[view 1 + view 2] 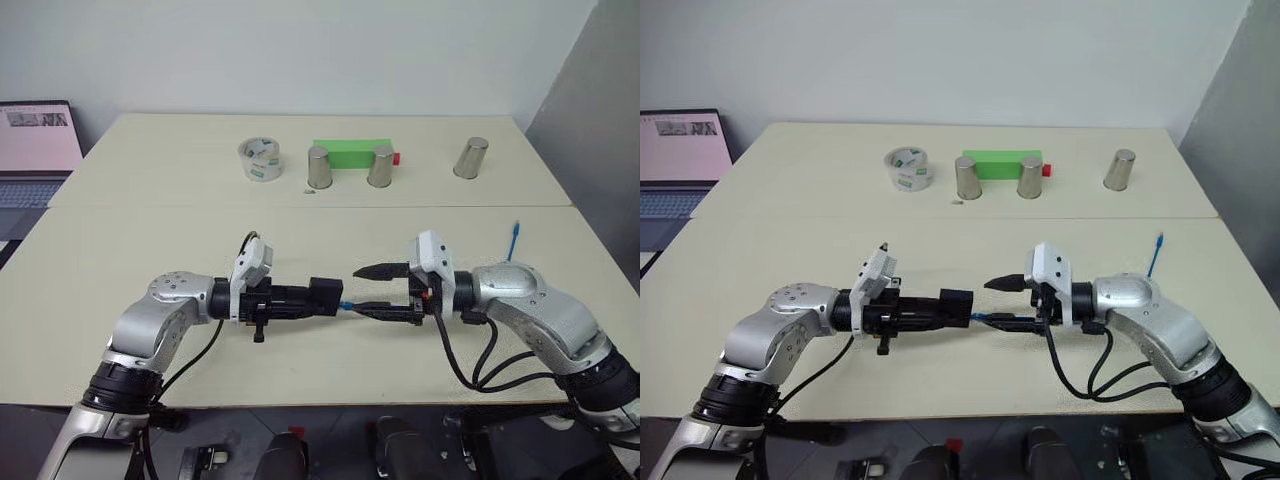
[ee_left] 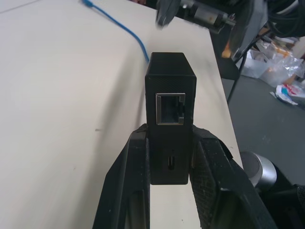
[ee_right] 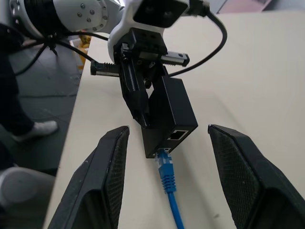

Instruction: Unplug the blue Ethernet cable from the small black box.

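Note:
My left gripper [image 1: 318, 296] is shut on the small black box [image 1: 326, 295] and holds it level above the table's front part. The left wrist view shows the box [image 2: 170, 86] clamped between both fingers [image 2: 128, 181], with an empty port facing the camera. The blue Ethernet cable [image 3: 167, 179] meets the box at its lower edge, plug at the port. My right gripper [image 1: 358, 290] is open, one finger [image 3: 107, 167] on each side of the cable, just short of the box and apart from both. The cable's far end [image 1: 514, 240] lies on the table to the right.
At the back of the table [image 1: 150, 230] stand a tape roll [image 1: 260, 160], a green block [image 1: 350, 153] and three metal cups [image 1: 319, 168] [image 1: 380, 166] [image 1: 471, 158]. A laptop [image 1: 35, 150] sits at the far left. The table's front edge runs nearer to me than both grippers.

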Robot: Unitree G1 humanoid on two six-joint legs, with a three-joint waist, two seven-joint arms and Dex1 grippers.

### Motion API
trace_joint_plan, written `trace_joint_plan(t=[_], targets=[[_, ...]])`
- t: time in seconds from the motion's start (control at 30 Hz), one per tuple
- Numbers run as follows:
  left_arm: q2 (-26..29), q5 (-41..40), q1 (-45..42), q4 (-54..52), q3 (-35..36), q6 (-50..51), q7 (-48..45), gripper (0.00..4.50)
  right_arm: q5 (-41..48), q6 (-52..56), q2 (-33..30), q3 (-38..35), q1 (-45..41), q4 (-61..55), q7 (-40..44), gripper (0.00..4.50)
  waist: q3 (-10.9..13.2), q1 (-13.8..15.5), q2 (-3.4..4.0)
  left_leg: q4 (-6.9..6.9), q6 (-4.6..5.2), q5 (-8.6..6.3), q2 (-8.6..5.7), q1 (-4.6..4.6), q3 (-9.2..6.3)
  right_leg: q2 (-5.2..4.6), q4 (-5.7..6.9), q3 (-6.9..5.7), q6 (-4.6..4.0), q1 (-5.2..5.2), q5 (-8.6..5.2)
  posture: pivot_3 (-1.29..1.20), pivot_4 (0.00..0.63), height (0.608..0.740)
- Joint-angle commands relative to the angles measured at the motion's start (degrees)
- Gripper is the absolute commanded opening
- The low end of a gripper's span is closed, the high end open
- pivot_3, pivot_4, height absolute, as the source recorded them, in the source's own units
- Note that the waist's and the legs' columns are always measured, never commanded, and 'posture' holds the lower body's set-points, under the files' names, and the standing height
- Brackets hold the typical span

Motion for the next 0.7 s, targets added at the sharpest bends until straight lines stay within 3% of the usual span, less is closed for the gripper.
trace_joint_plan(t=[0.03, 0.7], targets=[[-0.49, -0.33, -1.96, -0.81, 0.78, -1.5, -0.8, 0.78, 2.01, 6.06, 0.88, -2.7, -0.9, -0.72, 0.51, 2.8, 0.0, 0.01, 0.0, 0.0, 0.0, 0.0, 0.0, -0.02, 0.0, 0.0, -0.03, -0.01, 0.01, 0.0, 0.0, 0.0, 0.15, 0.74], [-0.21, -0.53, -0.5, -3.04, 0.77, -1.41, -0.86, 0.78, -3.35, 11.76, 6.93, -3.2, -3.17, 3.98, 4.16, 2.8, 0.0, -0.21, 0.0, -0.03, 0.01, -0.01, 0.01, -0.06, 0.01, 0.01, -0.06, -0.01, 0.02, -0.07, -0.02, 0.0, 0.15, 0.74]])
